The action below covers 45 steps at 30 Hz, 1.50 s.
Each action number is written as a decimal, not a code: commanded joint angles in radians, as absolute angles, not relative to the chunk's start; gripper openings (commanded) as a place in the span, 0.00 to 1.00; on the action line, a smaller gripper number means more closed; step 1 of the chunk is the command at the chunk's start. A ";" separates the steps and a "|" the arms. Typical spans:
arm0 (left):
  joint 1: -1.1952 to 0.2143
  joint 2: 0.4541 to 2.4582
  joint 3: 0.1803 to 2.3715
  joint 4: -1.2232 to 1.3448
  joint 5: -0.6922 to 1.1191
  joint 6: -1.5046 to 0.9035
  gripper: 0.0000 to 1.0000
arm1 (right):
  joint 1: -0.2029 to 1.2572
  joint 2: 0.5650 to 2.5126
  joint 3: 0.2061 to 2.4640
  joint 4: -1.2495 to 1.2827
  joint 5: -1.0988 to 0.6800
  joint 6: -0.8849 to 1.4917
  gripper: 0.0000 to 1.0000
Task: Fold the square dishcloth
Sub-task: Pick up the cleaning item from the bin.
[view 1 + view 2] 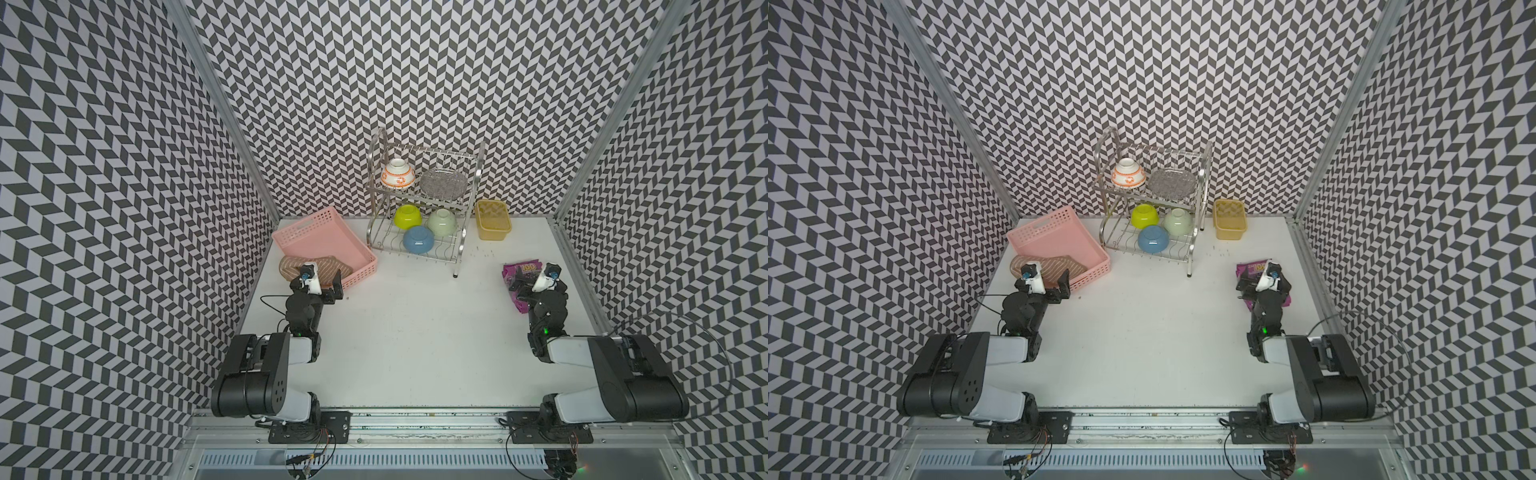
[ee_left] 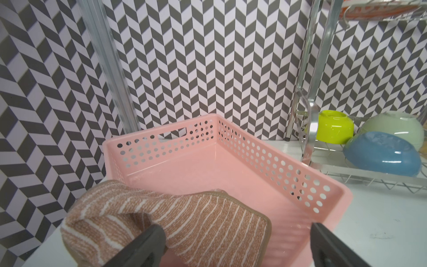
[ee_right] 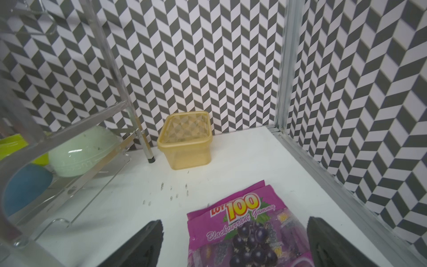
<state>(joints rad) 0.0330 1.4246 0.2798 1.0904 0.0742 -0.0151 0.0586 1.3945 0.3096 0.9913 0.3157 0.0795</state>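
dishcloth (image 2: 184,219), tan, white-striped, crumpled over pink basket (image 2: 265,161) rim, left claw (image 2: 236,231) and right claw (image 3: 233,224) apart

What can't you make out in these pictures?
- Dishcloth: in both top views the left arm covers part of it. The left wrist view crops it at the frame edge, so its full outline is unknown.
- Snack bag: the right arm hides part in both top views, and the right wrist view crops it.
- Specks on the table: too small to identify.

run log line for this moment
dishcloth: crumpled over pink basket corner | left gripper: open, by dishcloth | right gripper: open, above candy bag
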 commanded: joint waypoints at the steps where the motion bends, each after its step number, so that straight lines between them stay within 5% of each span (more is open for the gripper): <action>1: 0.032 1.336 0.294 1.014 0.032 -0.022 1.00 | 0.060 1.318 0.378 0.811 0.392 0.142 1.00; 13: 0.008 1.118 0.504 0.490 -0.117 -0.220 1.00 | 0.060 1.306 0.594 0.416 0.507 0.342 1.00; 25: 0.027 1.318 0.786 0.122 -0.317 -0.342 1.00 | 0.061 1.325 0.627 0.362 0.431 0.250 1.00; 45: 0.218 1.614 0.948 0.027 -0.254 -0.434 1.00 | 0.063 1.345 0.642 0.377 0.333 0.235 1.00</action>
<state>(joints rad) 0.1978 1.5932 0.9211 0.0406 -0.2729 -0.4236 0.0589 1.3361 0.6220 0.3428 0.3466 0.2432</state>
